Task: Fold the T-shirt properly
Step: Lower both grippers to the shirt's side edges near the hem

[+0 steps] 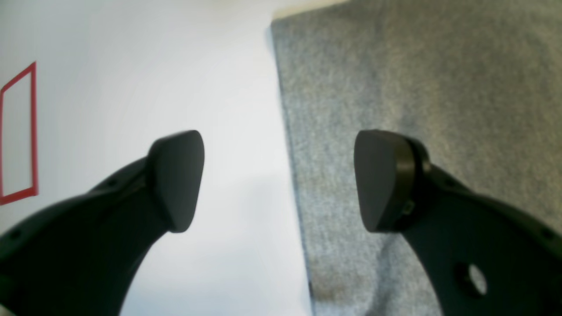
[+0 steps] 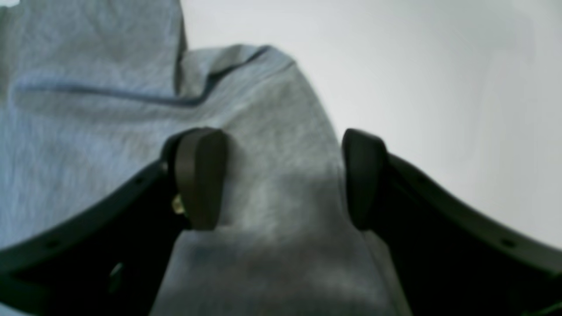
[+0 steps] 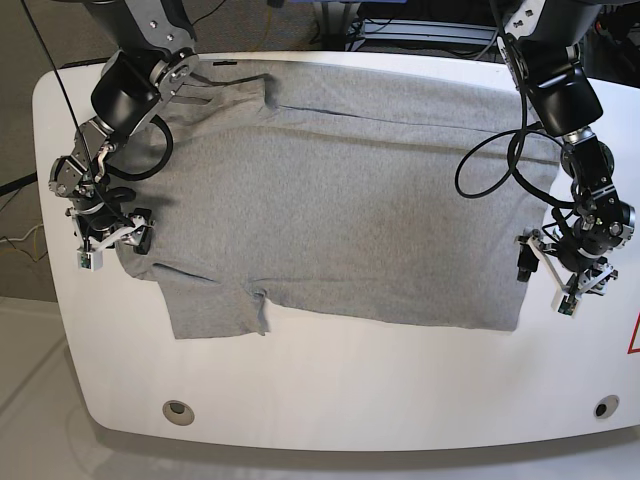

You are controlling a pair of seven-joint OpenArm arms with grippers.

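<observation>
The heather-grey T-shirt [image 3: 340, 190] lies spread flat on the white table [image 3: 330, 390], plain side up, with a sleeve [image 3: 215, 305] pointing toward the front edge. My left gripper [image 3: 535, 272] is at the shirt's right edge. In the left wrist view it [image 1: 279, 182] is open and straddles that edge, one finger over the T-shirt [image 1: 417, 66] and the other over bare table. My right gripper [image 3: 138, 231] is at the shirt's left edge. In the right wrist view it [image 2: 281, 177] stands open, with a ridge of the T-shirt [image 2: 88, 131] between its jaws, not pinched.
A red tape outline [image 1: 17, 131] marks the table beside the left gripper and shows at the right edge of the base view [image 3: 635, 335]. Two round holes [image 3: 178, 408] [image 3: 600, 407] sit near the table's front edge. Cables [image 3: 490, 150] hang from the arm on the right of the base view.
</observation>
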